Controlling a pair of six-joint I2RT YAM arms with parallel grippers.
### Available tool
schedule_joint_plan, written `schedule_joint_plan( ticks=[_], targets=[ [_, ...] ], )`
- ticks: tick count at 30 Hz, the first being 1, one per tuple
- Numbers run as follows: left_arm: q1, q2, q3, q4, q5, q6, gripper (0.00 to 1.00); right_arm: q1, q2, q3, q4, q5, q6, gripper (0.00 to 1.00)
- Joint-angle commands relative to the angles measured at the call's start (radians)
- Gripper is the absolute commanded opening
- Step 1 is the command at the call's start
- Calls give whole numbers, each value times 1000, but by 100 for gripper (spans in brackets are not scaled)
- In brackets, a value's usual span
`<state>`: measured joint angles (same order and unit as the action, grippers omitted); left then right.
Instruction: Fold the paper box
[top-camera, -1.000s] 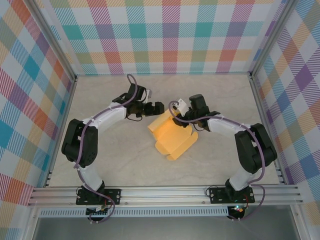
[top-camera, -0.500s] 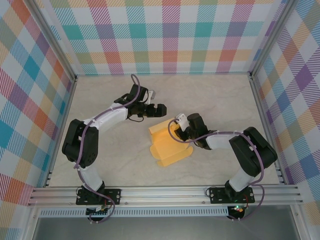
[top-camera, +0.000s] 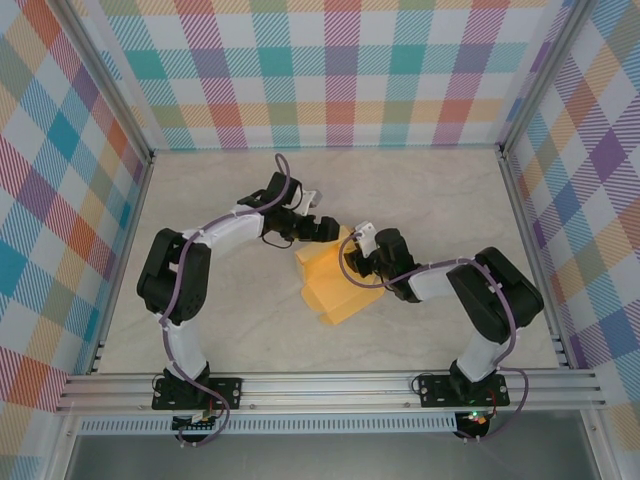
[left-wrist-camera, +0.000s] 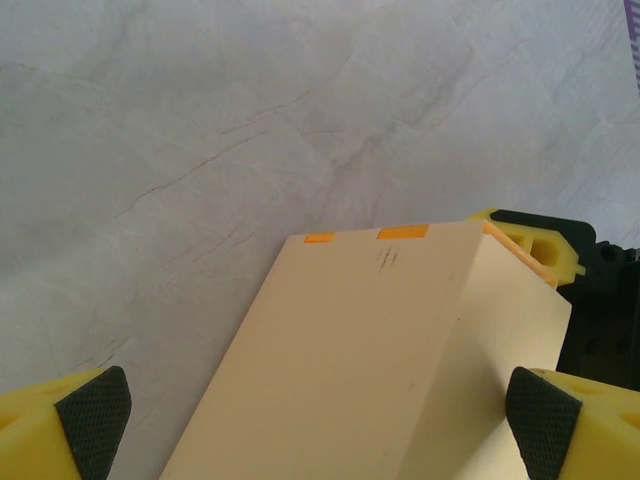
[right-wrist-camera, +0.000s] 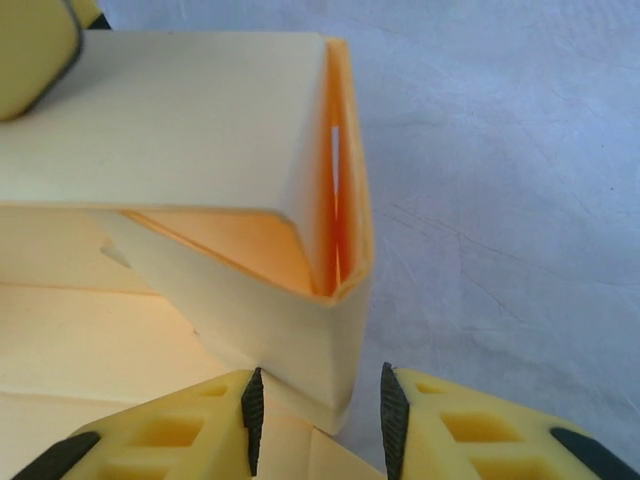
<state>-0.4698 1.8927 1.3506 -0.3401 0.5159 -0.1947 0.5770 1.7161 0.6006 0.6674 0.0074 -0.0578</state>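
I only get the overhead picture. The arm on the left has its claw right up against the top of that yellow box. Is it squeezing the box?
Observer: No. Its wrist camera shows the left gripper wide open, with a pale panel of the paper box lying in the gap, not pinched.
Operator: And the other claw, the one on the box's right side?
Observer: In its own wrist camera, the right gripper straddles the lower corner of a folded-up wall. Its jaws stand a little apart, and a sliver of table shows between the card and one finger, so it does not look clamped.
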Motion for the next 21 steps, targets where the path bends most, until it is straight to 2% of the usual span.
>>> schedule_joint_plan(
  ticks=[1,6,10,12,21],
  targets=[
    [3,28,39,-30,28,28,97,1,31,-17,152,14,55,39],
    [21,54,63,-34,42,19,96,2,67,-9,228,16,82,42],
    [31,80,90,-22,56,-4,95,3,102,43,208,13,90,47],
    [31,101,111,-20,70,-15,95,5,115,76,167,10,93,47],
    [30,138,149,-15,88,-74,92,16,131,117,107,68,107,27]
  ],
)
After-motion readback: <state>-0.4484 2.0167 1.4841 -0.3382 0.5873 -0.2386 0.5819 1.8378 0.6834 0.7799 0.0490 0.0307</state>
